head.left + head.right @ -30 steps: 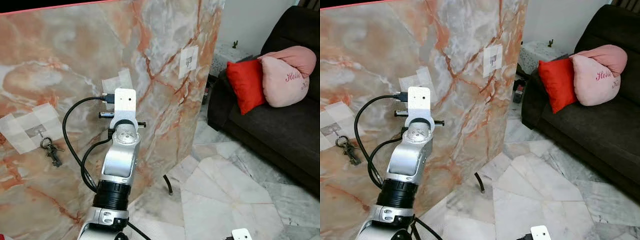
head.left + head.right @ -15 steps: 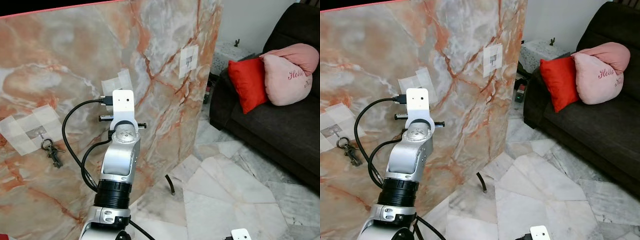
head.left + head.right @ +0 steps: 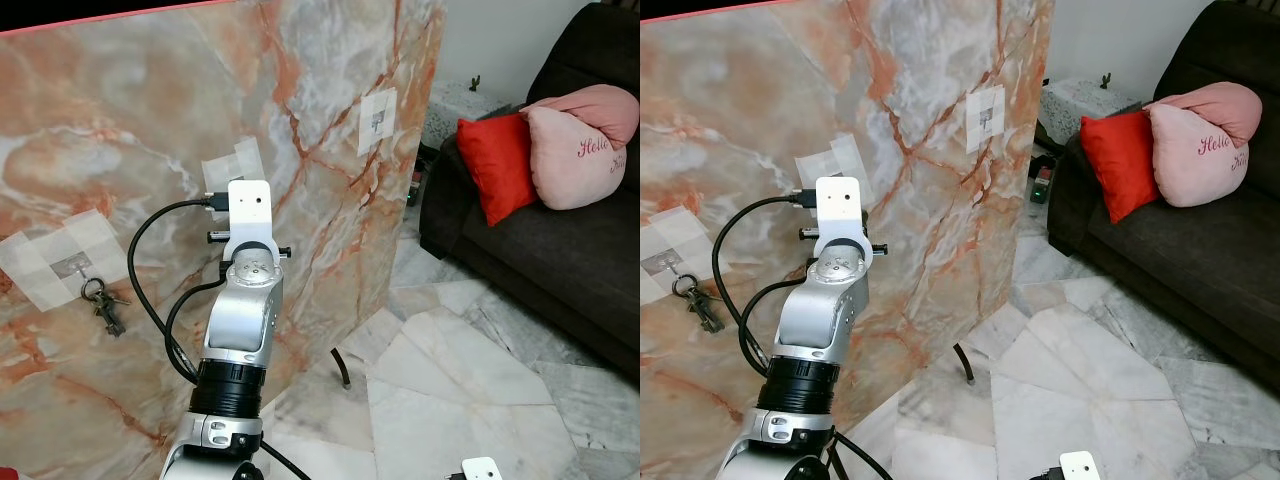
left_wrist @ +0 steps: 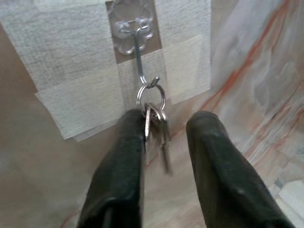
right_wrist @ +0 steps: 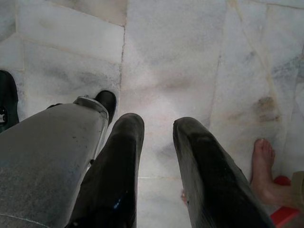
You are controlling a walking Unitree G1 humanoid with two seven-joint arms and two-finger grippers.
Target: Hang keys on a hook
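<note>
A bunch of keys (image 4: 156, 127) hangs by its ring (image 4: 151, 97) from a metal hook (image 4: 138, 57) taped to the marble panel (image 3: 150, 100). My left gripper (image 4: 167, 118) is open, one black finger (image 4: 128, 142) right beside the keys and the other apart on the far side. In the eye views my left arm (image 3: 245, 300) is raised against the panel, its wrist covering that hook. My right gripper (image 5: 159, 126) hangs open over the floor.
A second bunch of keys (image 3: 103, 303) hangs on a taped hook at the panel's left. A third taped hook (image 3: 377, 121) sits further right. A dark sofa (image 3: 560, 250) with a red cushion (image 3: 492, 165) and a pink one stands to the right. A person's bare foot (image 5: 263, 166) is near my right gripper.
My left wrist has edged slightly to the right and down along the panel. The view itself has shifted a little; nothing else has moved.
</note>
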